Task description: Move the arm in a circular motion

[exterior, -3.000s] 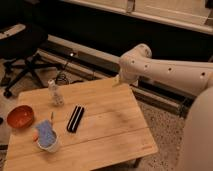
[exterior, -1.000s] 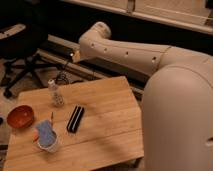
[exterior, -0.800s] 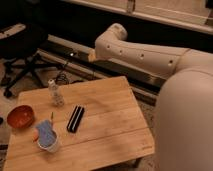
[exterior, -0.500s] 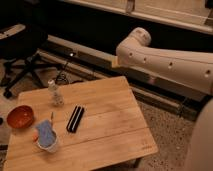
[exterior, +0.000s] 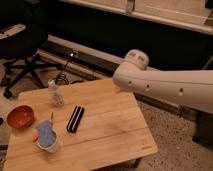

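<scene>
The thick cream-white arm (exterior: 165,85) reaches in from the right edge, a smooth tubular segment with small dark screw holes. Its rounded elbow joint (exterior: 134,62) hangs above the far right corner of the wooden table (exterior: 110,125). The gripper is out of view; only the elbow and upper segment show.
On the table stand a red bowl (exterior: 20,116) at the left, a white cup with a blue cloth (exterior: 46,136) at the front left, a small clear bottle (exterior: 56,93) and a black flat case (exterior: 75,118). A black office chair (exterior: 22,50) stands at the far left.
The arm has moved, and its gripper is now a little higher than it was a second ago.
</scene>
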